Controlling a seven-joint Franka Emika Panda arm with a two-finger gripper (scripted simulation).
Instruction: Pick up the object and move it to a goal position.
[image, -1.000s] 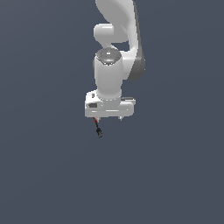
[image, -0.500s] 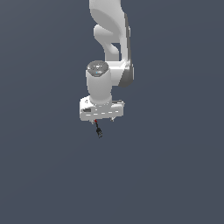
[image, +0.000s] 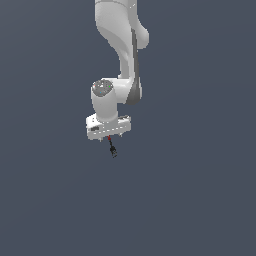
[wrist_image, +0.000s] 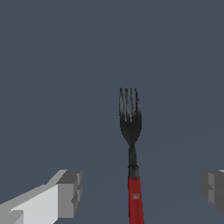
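Below the claw (image: 109, 135) hangs the red-handled fork (image: 112, 147), tines down; pads (wrist_image: 70, 194) stand wide apart. Arm has swung toward exterior view's left, carrying it goalward.

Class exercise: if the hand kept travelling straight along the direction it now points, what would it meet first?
The fork. It lies between the open fingers, red handle nearest the hand, dark tines pointing away. Beyond it only plain grey background shows; depth there is unclear.

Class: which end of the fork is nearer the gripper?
The red handle, sitting between the gripper's fingers; the black pronged end points away.
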